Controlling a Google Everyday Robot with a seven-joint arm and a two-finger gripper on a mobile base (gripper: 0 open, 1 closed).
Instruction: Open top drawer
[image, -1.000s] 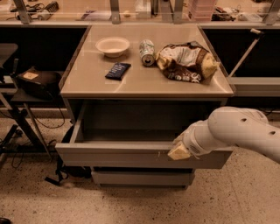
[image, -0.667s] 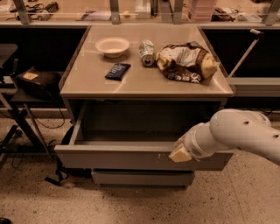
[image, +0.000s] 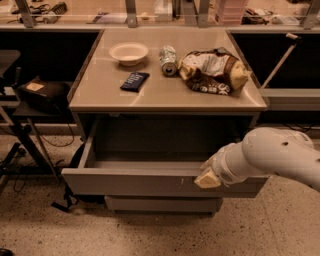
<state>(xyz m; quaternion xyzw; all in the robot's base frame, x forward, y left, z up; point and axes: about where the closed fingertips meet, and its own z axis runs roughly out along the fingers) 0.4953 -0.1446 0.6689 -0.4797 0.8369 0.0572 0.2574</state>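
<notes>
The top drawer (image: 135, 182) is a wide, shallow grey drawer under the tan table top. It stands pulled well out, and its empty inside shows. Small white scratches mark its flat front right of centre. My gripper (image: 206, 178) sits at the top edge of the drawer front, right of centre, at the end of the white arm (image: 272, 156) that comes in from the right. A narrower grey drawer front (image: 162, 204) shows below it.
On the table top (image: 100, 95) lie a white bowl (image: 128, 52), a dark packet (image: 134, 81), a tipped can (image: 168, 60) and a crumpled chip bag (image: 212, 71). A dark stand with a black bag (image: 40, 95) is at the left. The floor is speckled.
The drawer has come out a little further toward the camera, and my gripper has moved with its front edge.
</notes>
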